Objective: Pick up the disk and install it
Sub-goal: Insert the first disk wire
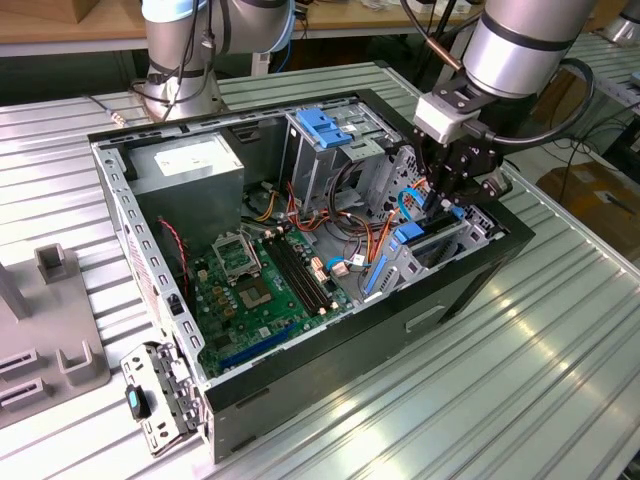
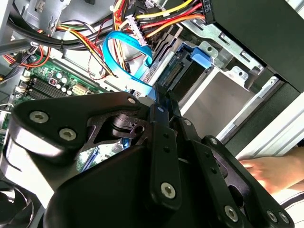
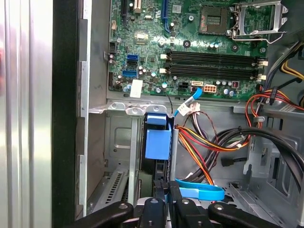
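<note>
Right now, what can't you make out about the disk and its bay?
1. Label face of the disk: the first wrist view sees it edge-on.
2. How deep it sits in the drive bay: in the exterior view, the pincer hangs over it.
3. Bay floor: in the second wrist view, the pincer's black body covers it.
4. A hand: second wrist view, blurred, cut by the edge.

The scene stands on a ribbed metal table (image 1: 560, 330) of silver colour. Behind it is a wooden bench (image 1: 60, 25). A brown cardboard box (image 1: 600, 195) lies on the floor at the exterior view's right.
</note>
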Available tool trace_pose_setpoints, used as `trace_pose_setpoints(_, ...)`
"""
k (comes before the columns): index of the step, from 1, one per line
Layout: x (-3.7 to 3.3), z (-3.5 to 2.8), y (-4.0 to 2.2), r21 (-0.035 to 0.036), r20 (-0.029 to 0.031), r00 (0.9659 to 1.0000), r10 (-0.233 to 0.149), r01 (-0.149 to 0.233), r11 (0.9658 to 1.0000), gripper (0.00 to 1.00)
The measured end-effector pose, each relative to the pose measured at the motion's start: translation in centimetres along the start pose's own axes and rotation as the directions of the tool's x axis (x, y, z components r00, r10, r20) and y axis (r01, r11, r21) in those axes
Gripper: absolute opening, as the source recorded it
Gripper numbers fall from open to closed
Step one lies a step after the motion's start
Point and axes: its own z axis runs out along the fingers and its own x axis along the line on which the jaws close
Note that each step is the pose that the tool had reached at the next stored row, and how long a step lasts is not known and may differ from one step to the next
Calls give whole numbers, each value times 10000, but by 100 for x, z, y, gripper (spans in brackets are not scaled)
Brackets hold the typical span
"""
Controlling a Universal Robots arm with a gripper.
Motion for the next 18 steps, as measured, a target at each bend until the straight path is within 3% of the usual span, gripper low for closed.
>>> trace_pose_setpoints(13, -1, 83, 7, 0, -4, 10000, 0, 0, 10000, 16)
trace_pose_setpoints(18, -1, 86, 8, 0, 0, 10000, 0, 0, 10000, 16)
